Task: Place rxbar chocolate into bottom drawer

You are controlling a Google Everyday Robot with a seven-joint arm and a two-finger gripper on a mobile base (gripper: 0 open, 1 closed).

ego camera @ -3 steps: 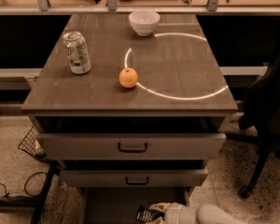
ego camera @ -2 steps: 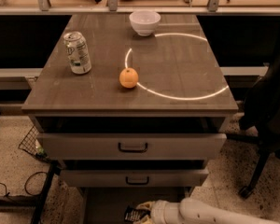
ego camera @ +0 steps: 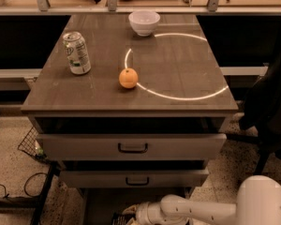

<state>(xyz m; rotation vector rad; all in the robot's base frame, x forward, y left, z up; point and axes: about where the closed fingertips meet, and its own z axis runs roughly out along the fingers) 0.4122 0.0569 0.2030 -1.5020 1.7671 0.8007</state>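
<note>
1. gripper (ego camera: 126,213): bottom centre of frame, low inside the open bottom drawer (ego camera: 100,203). Open or shut: can't tell.
2. rxbar chocolate (ego camera: 117,218): prob. the dark patch at gripper tip, bottom edge. Release unconfirmed.
3. Room: drawer walls near both sides; 2 upper drawers overhang close above.

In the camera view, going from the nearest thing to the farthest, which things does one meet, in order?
Pincer, low at the picture's bottom edge in front of the cabinet → lower handled drawer → upper handled drawer → orange → can → white bowl.
</note>
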